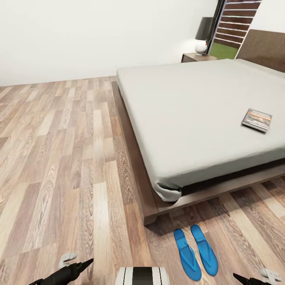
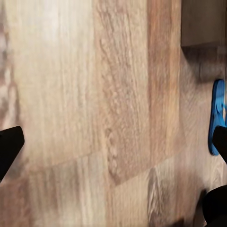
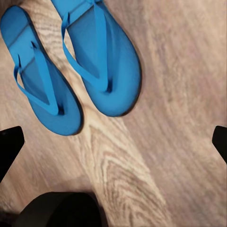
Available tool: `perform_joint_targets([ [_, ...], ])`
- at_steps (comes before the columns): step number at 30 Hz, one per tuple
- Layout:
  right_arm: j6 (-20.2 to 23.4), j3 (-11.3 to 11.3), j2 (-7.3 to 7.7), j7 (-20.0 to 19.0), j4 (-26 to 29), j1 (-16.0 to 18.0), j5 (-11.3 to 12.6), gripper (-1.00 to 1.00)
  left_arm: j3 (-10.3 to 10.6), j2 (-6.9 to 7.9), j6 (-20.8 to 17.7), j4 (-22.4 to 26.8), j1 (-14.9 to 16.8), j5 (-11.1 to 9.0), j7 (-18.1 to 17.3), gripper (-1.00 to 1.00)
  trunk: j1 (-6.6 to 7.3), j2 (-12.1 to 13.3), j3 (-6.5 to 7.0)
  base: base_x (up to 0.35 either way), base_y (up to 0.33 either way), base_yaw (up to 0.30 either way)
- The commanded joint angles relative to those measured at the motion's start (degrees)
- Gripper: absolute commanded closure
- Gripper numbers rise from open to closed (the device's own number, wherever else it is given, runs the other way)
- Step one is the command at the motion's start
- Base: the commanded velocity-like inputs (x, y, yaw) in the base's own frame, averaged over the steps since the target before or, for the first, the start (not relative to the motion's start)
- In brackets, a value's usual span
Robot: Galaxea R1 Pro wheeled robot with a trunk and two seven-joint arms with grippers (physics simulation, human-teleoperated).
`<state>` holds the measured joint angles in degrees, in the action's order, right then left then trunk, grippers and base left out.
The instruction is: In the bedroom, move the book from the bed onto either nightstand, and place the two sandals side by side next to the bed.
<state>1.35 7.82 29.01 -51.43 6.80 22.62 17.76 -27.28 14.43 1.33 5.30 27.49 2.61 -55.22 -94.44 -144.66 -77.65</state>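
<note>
The book [image 1: 257, 120], dark with lettering on its cover, lies flat on the light-grey bed [image 1: 190, 107] near its right side. Behind the bed's far corner stands the nightstand [image 1: 196, 57]. Both blue sandals [image 1: 187, 254] [image 1: 205, 249] lie side by side on the floor just off the bed's near corner, and they show close up [image 3: 40, 90] [image 3: 101, 56] in the right wrist view. My right gripper [image 3: 113, 142] hovers open over the floor beside them and reaches into the head view's lower edge [image 1: 255, 279]. My left gripper [image 2: 113, 144] is open above bare floor, low in the head view [image 1: 74, 265], with one sandal [image 2: 217, 118] off to its side.
A lamp [image 1: 204, 35] with a dark shade and a white round base stands on the nightstand. The bed's dark brown frame [image 1: 136, 158] juts out past the mattress, its corner [image 2: 203, 21] seen by the left wrist. Wood floor [image 1: 59, 158] stretches wide left of the bed up to a white wall.
</note>
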Motion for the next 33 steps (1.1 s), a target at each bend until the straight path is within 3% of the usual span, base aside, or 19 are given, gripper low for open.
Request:
perform_joint_targets([
  [1, 0.1, 0.4, 0.00, -0.2, 0.0, 0.0, -0.3, -1.00, -0.2, 0.00, 0.1, 0.0, 0.0, 0.3, -0.2, -1.00, 0.03, 0.0, 0.19, 0.000, 0.000, -0.003],
  [33, 0.1, 0.4, 0.00, -0.1, 0.0, 0.0, -0.3, -1.00, -0.2, -0.01, 0.1, 0.0, 0.0, 0.3, -0.1, -1.00, 0.86, 0.4, 7.28, 0.000, 0.000, 0.000],
])
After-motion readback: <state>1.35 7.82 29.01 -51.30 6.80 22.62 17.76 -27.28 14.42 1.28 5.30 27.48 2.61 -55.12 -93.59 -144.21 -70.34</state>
